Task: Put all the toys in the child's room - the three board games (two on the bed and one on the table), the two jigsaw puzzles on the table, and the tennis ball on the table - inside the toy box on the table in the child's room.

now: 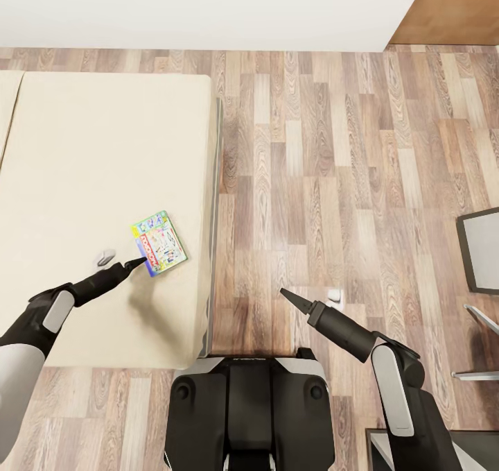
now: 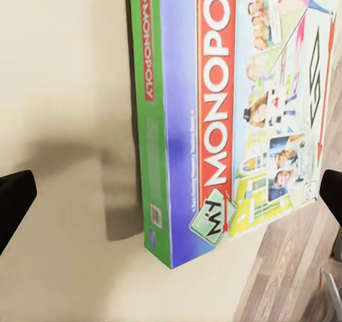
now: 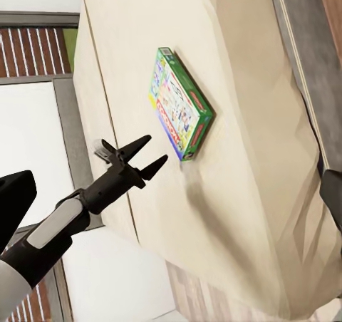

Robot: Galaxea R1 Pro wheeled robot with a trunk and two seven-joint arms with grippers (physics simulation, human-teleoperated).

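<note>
Left arm at the board game on the bed.
The left gripper (image 1: 136,263) hovers spread wide beside the colourful printed rectangular game box (image 1: 159,243) on the cream-beige bed (image 1: 83,166); the right gripper (image 1: 284,293) is spread wide too.

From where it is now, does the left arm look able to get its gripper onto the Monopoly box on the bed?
Probably yes. The left gripper is open, its tips right at the near edge of the Monopoly box, which lies flat on the bed with bare cover between them.
</note>
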